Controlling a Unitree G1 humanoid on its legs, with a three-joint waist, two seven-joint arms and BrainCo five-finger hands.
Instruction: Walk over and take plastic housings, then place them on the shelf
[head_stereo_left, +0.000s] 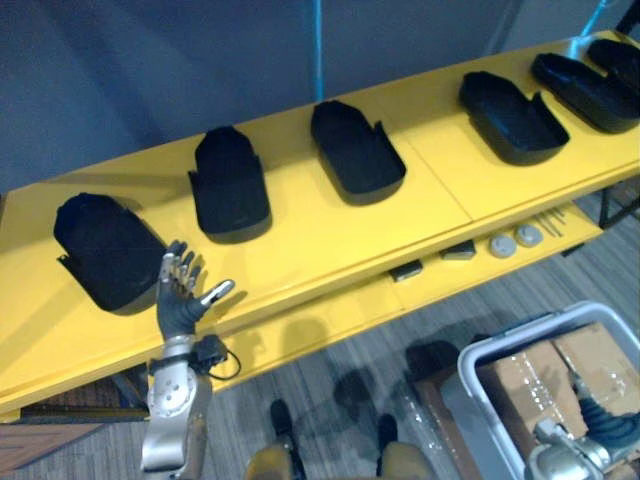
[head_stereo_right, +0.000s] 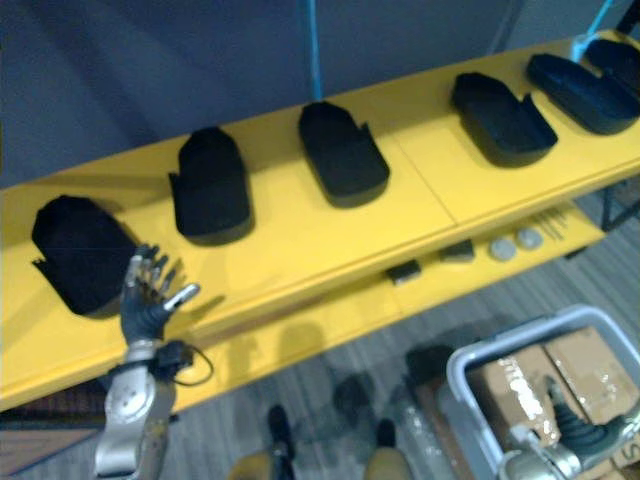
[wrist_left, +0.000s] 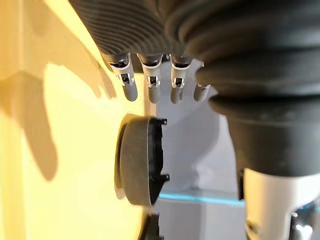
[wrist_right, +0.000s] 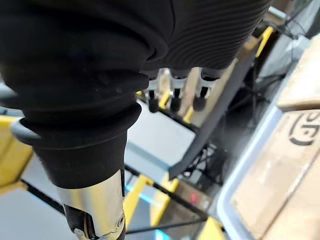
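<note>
Several black plastic housings lie in a row on the yellow shelf (head_stereo_left: 330, 232): the leftmost housing (head_stereo_left: 103, 250), a second housing (head_stereo_left: 230, 185), a third housing (head_stereo_left: 356, 150), and more toward the right end (head_stereo_left: 510, 116). My left hand (head_stereo_left: 180, 298) is raised over the shelf's front part, just right of the leftmost housing and apart from it. It is open with spread fingers and holds nothing. In the left wrist view its straight fingers (wrist_left: 151, 85) point toward a housing (wrist_left: 140, 161). My right hand (head_stereo_left: 604, 422) hangs low at the right over a grey bin, with relaxed, empty fingers (wrist_right: 173, 97).
A lower yellow ledge carries two small dark blocks (head_stereo_left: 405, 270), two grey discs (head_stereo_left: 503, 245) and thin rods (head_stereo_left: 550, 222). A grey bin (head_stereo_left: 478, 365) with cardboard boxes stands on the floor at lower right. A dark wall runs behind the shelf.
</note>
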